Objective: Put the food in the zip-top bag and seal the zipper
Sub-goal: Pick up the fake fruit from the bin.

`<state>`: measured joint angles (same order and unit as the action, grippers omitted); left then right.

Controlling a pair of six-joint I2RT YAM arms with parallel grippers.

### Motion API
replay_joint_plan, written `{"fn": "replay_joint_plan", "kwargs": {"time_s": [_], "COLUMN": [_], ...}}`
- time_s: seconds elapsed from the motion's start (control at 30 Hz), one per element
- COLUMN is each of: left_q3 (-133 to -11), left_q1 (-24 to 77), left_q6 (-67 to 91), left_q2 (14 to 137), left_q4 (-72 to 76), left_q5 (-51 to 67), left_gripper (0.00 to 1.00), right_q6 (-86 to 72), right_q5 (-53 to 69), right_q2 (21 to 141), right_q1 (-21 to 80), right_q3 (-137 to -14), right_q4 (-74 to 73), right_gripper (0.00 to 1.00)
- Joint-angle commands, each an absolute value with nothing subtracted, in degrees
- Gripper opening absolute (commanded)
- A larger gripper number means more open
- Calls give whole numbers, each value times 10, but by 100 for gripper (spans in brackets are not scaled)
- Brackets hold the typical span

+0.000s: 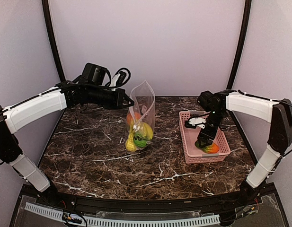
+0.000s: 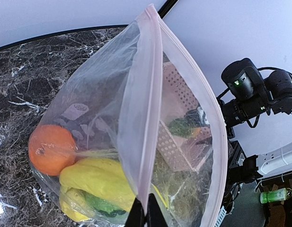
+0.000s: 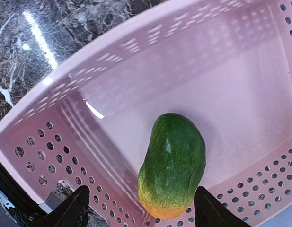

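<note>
Dark marbled tabletop (image 1: 89, 151) carries a pink perforated plastic basket (image 1: 188, 142) holding a green-and-orange toy fruit (image 3: 172, 165), the right gripper (image 3: 141, 213) spread wide astride it. Left of the basket, the left gripper (image 2: 142, 213) pinches the pale zipper strip (image 2: 142, 118) of the clear zip-top bag (image 2: 89, 104); a round orange toy fruit (image 2: 51, 149) and a yellow toy piece (image 2: 98, 177) sit inside

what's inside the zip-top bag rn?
An orange, yellow pieces and a green piece show through the zip-top bag. Anything beneath them is covered.

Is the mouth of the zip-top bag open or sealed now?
Open. On the zip-top bag, the two zipper edges stand wide apart.
</note>
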<state>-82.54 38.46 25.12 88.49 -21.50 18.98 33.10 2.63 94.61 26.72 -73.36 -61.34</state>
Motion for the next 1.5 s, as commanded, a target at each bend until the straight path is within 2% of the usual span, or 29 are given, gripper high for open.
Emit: {"fn": "replay_joint_plan", "kwargs": {"time_s": [0.0,0.37,0.77,0.9,1.1,1.17,1.23,1.37,1.47], "left_q3": [-821,-817,-819,-818,-813,-812,-812,-811,-813], "left_q1": [385,385,385,385,385,384,384,385,385], "left_q6": [247,244,248,248,249,250,250,250,252], "left_q2": [878,872,880,879,877,877,877,876,878], "left_q4": [-222,-228,-225,-225,-223,-222,-224,-224,-222], "left_q5": [193,187,192,191,192,193,195,193,192], "left_gripper": [1,1,1,1,1,1,1,1,1], "right_q6": [311,312,316,316,315,313,313,309,308], "right_q5": [7,-14,-35,-32,-27,-27,-21,37,114], "right_q2": [946,998,1030,1031,1025,1017,1005,981,975], "right_q1": [257,242,233,230,227,226,226,222,221], "right_q3": [-715,-702,-681,-682,-707,-723,-746,-833,-915], "right_q4": [-575,-528,-500,-499,-520,-532,-547,-593,-622], "right_gripper": [75,74,68,61,34,31,30,20,4]}}
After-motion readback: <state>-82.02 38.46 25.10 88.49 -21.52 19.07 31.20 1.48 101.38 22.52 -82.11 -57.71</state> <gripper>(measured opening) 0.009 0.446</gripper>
